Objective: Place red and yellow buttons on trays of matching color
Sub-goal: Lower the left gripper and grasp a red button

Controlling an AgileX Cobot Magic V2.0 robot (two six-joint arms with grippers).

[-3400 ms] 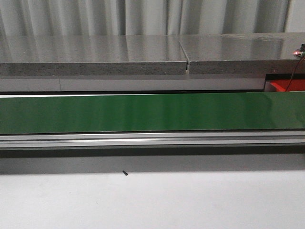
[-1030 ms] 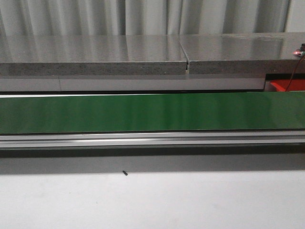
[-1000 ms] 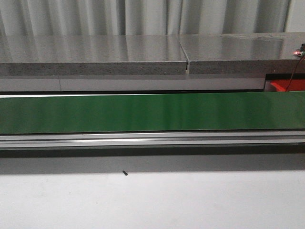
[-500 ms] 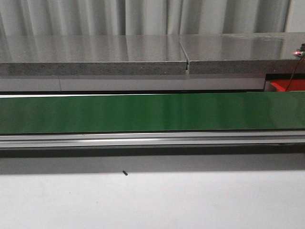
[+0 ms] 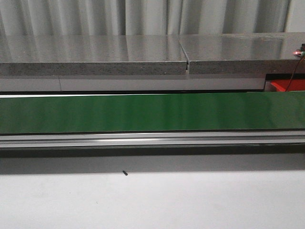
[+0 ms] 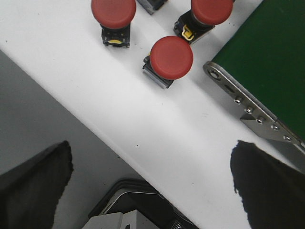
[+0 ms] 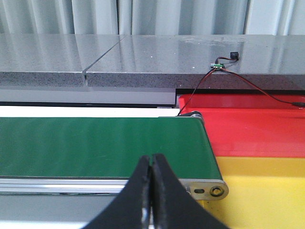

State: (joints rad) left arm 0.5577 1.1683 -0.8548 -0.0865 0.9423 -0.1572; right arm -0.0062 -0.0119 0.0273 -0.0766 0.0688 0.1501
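Observation:
In the left wrist view three red buttons lie on the white table: one nearest the belt end, one beside it, one at the frame edge. My left gripper hangs open above the table edge, well short of them, nothing between its fingers. My right gripper is shut and empty, in front of the green belt. The red tray and the yellow tray sit past the belt's end. No yellow button shows. Neither gripper appears in the front view.
The green conveyor belt runs across the front view with an aluminium rail in front. A grey stone shelf stands behind. A small sensor with red and black wires lies on the shelf. A small black speck rests on the table.

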